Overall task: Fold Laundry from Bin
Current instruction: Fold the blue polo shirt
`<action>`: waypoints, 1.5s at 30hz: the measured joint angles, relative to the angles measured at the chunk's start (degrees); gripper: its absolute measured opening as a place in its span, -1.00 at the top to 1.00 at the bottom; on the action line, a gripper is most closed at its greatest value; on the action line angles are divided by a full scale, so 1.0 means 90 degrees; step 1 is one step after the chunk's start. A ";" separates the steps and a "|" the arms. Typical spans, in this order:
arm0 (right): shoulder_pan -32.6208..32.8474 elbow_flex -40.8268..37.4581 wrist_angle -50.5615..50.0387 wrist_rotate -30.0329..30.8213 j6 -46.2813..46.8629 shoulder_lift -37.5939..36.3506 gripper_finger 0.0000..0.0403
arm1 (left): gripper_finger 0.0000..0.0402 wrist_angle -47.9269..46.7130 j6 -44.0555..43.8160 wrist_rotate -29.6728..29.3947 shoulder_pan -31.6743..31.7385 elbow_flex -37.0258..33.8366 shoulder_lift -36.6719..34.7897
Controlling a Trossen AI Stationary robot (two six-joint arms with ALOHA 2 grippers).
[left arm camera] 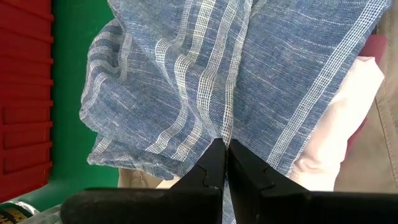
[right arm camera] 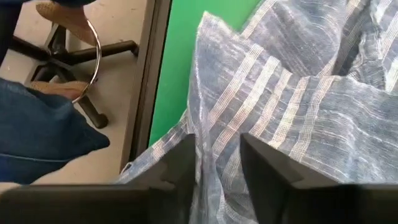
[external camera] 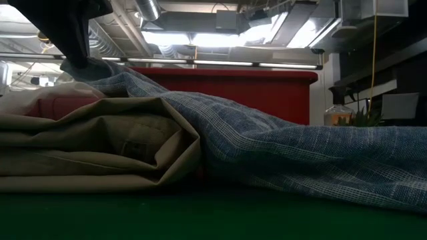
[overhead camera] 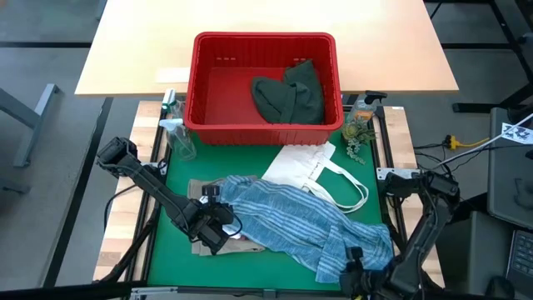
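The blue-white striped shirt [overhead camera: 291, 217] lies crumpled across the green mat, its left part over a folded tan garment [external camera: 100, 147]. My left gripper [left arm camera: 225, 163] is shut on the shirt at the mat's left. At the near right corner my right gripper [right arm camera: 217, 168] is open, with a raised fold of the shirt's edge between its fingers. A small white cloth [left arm camera: 336, 124] and a maroon cloth [left arm camera: 373, 50] show under the shirt. The red bin [overhead camera: 265, 37] stands behind the mat with a dark green garment [overhead camera: 291, 96] lying in it. My left gripper pinches a bunched fold of the shirt [left arm camera: 227, 134] at its left end between the two fingers, coming steeply from above. That part [external camera: 90, 67] is raised above the tan garment. The rest slopes down slack to the mat. Of my right gripper I cannot tell whether its fingers touch the fold.
A flat white tote bag [overhead camera: 304, 167] lies between bin and shirt. A spray bottle [overhead camera: 179, 137] stands at the mat's far left, a jar with a plant [overhead camera: 360, 125] at its far right. A person's leg [right arm camera: 43, 130] and a chair base show beyond the table's edge.
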 joint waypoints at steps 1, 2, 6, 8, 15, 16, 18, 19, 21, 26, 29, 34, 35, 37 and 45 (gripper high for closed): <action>-0.0028 0.0000 0.0018 -0.0002 0.0032 0.0000 0.47 | 0.97 0.0002 -0.0001 -0.0002 0.0000 0.0000 0.0000; -0.0063 0.0000 0.0011 -0.0007 0.0106 -0.0002 0.57 | 0.97 0.0000 -0.0001 -0.0003 0.0000 0.0000 0.0000; -0.0146 0.0093 -0.0080 -0.0128 0.0320 -0.0010 0.95 | 0.99 0.0000 -0.0003 -0.0017 0.0000 0.0000 0.0000; -0.0162 0.0276 -0.0094 -0.0162 0.0352 -0.0010 0.92 | 0.99 -0.0051 -0.0005 -0.0015 0.0000 0.0036 0.0000; -0.0072 0.1862 -0.1333 -0.0062 0.0434 -0.0024 0.98 | 0.99 -0.0962 0.0031 -0.0063 -0.0002 0.0899 0.0000; -0.0021 0.2116 -0.1510 -0.0004 0.0483 -0.0024 0.98 | 0.99 -0.1120 0.0033 -0.0070 -0.0002 0.1035 -0.0006; 0.0129 0.2492 -0.1690 0.0207 0.0594 -0.0028 0.96 | 0.99 -0.1388 0.0037 -0.0078 -0.0002 0.1256 -0.0007; 0.0207 0.2645 -0.1739 0.0308 0.0635 -0.0029 0.97 | 0.99 -0.1506 0.0043 -0.0075 -0.0002 0.1347 -0.0007; 0.0364 0.2839 -0.1799 0.0579 0.0644 -0.0029 0.98 | 1.00 -0.1668 0.0041 -0.0079 -0.0002 0.1501 -0.0007; 0.0622 0.2776 -0.1687 0.0827 0.0761 -0.0029 0.92 | 1.00 -0.1663 0.0038 -0.0157 -0.0002 0.1569 -0.0005; 0.0638 0.2693 -0.1635 0.0727 0.1179 -0.0010 0.87 | 1.00 -0.1663 0.0018 -0.0160 -0.0002 0.1569 -0.0005; 0.0539 0.2690 -0.1658 0.0482 0.1378 -0.0002 0.75 | 1.00 -0.1657 -0.0055 -0.0161 -0.0005 0.1569 -0.0005; 0.0502 0.2690 -0.1663 0.0475 0.1451 -0.0002 0.71 | 1.00 -0.1654 -0.0111 -0.0162 -0.0005 0.1569 -0.0005; 0.0401 0.2689 -0.1683 0.0470 0.1510 -0.0002 0.62 | 1.00 -0.1656 -0.0156 -0.0164 -0.0005 0.1569 -0.0005; 0.0023 0.2690 -0.2217 -0.0054 0.1460 0.0398 0.24 | 1.00 -0.1652 -0.0163 -0.0164 -0.0005 0.1569 -0.0005</action>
